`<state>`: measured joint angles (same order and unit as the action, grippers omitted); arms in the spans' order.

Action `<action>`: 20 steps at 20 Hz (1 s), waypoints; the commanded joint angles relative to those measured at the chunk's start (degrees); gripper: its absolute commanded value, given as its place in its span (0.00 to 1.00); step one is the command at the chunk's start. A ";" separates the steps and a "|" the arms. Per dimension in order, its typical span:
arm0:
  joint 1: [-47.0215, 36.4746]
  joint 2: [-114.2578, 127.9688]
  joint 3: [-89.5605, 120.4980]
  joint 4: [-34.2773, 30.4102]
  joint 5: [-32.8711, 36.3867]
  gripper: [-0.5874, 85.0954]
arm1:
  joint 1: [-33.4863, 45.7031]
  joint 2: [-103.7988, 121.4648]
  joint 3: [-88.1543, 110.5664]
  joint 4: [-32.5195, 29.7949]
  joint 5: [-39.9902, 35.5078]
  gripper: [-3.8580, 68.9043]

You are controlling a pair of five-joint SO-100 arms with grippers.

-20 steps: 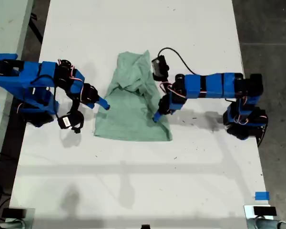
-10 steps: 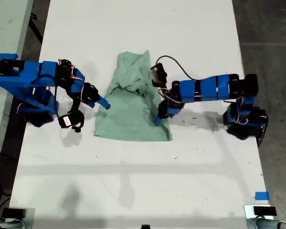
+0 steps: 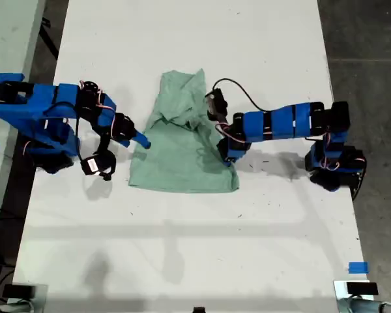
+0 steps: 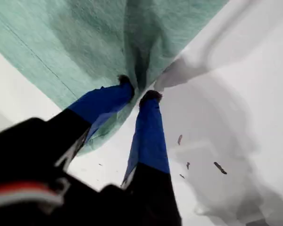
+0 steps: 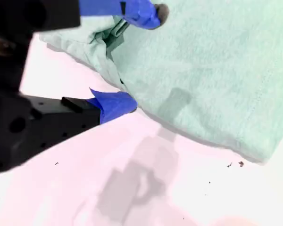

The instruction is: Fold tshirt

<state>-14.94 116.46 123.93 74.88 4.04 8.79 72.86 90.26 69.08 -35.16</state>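
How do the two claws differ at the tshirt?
My first claw is pinched shut on a fold of the tshirt; my second claw is open, straddling its edge. The first is at the exterior view's right side of the tshirt, the second at its left. Both are blue-tipped.
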 commanded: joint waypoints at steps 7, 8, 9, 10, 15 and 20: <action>-0.35 2.64 -0.26 -1.41 0.53 0.30 | -2.55 1.23 -13.01 10.81 0.18 0.05; -0.26 2.64 -0.18 -1.49 0.53 0.30 | -2.72 1.23 -15.82 12.74 0.26 0.05; -0.18 2.64 -0.18 -1.58 0.53 0.30 | -2.81 1.14 -18.90 14.50 0.35 0.05; -0.09 2.64 -0.09 -1.76 0.53 0.30 | -2.90 0.79 -22.06 15.73 0.26 0.05; 0.62 2.81 0.09 -1.93 0.35 0.30 | -2.64 -7.21 -34.10 18.02 1.14 0.05; 0.70 3.43 0.26 -2.11 0.00 0.30 | -1.05 -17.05 -44.21 13.71 1.85 0.05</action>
<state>-14.68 117.07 124.45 73.56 4.04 6.68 55.55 50.89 86.04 -34.19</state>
